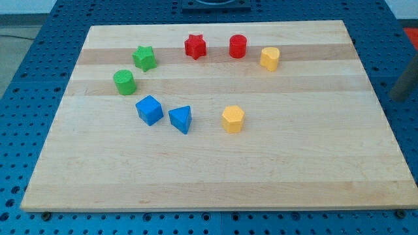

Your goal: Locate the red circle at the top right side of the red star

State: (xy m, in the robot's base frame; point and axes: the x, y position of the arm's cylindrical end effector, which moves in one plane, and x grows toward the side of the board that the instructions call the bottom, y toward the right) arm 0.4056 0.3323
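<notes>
Red circle block (238,46) sat just to the view's right of the red star block (194,46), level with it, a small gap between; both lay near the top edge of the pale wooden board (209,176). Bare board lay above and below the circle. Yellow rounded block (270,58) stood close on the circle's right. Green star (144,58), green cylinder (124,82), blue cube (149,109), blue triangular block (181,119) and yellow hexagonal block (232,119) lay lower left. My tip was visible at the view's far right, just past the board's edge; it was well to the right of the circle and slightly below it in the view.
</notes>
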